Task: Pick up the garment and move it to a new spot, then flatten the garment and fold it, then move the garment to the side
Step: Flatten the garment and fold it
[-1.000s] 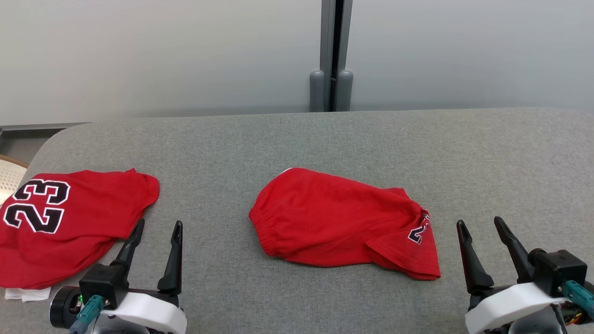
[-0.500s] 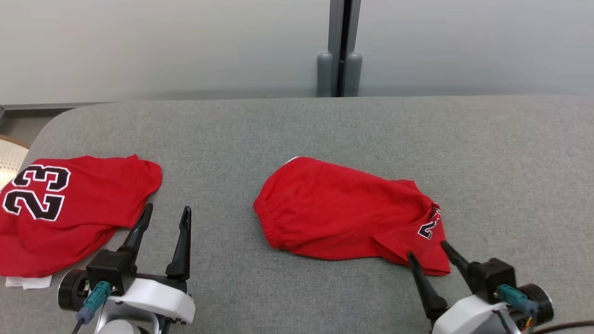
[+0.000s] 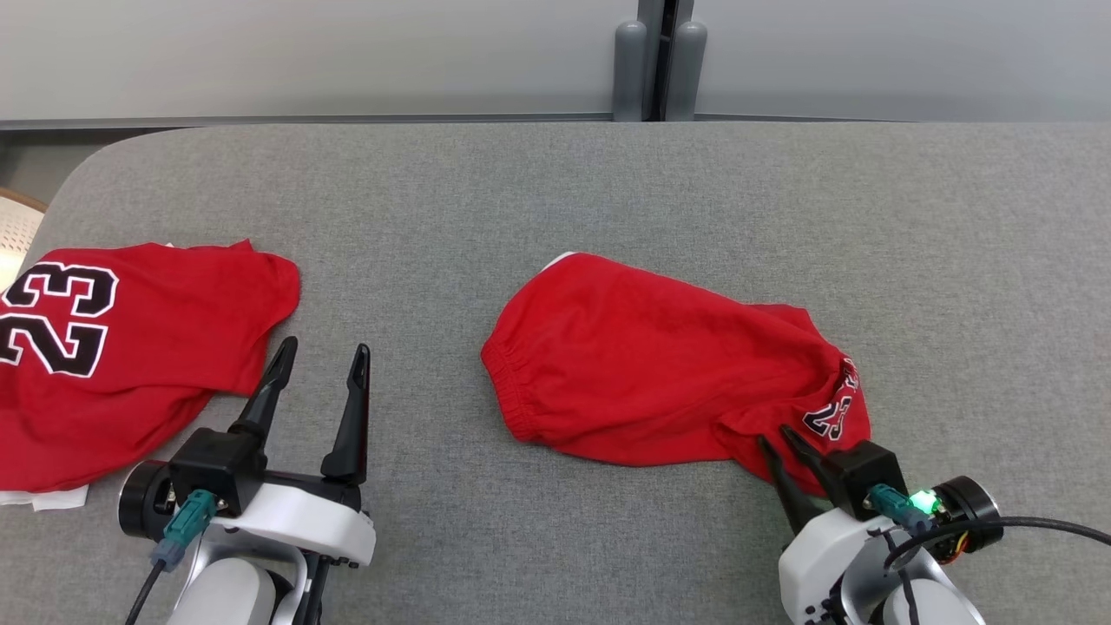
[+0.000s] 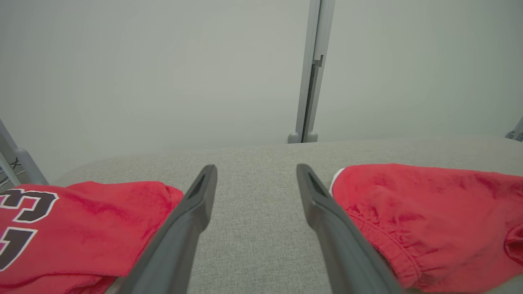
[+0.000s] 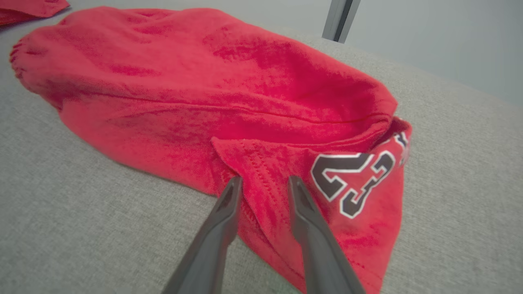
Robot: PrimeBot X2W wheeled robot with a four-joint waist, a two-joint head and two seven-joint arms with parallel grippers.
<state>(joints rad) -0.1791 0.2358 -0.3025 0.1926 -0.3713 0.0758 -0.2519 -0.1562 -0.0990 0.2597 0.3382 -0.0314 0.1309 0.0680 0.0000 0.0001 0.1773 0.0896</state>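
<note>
Two red pieces lie on the grey fabric table [image 3: 521, 200]: a flat red jersey numbered 23 [image 3: 130, 347] lies well left of the crumpled red cloth garment [image 3: 660, 365]. Between them is the left gripper [image 3: 325, 346], jaws spread wide. At the garment's near right corner, the right gripper [image 3: 774, 436] has its jaws narrowly parted, tips astride a fold.

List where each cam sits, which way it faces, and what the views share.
Head view: on the head, facing forward and down at the grey table; left gripper lower left, right gripper lower right, both open.
Left wrist view: on the left wrist, looking along its fingers across the table towards the wall.
Right wrist view: on the right wrist, looking down along its fingers at the hem of the red shorts.
Shared: all three show the shorts and the left red garment, the right wrist view only its edge.
</note>
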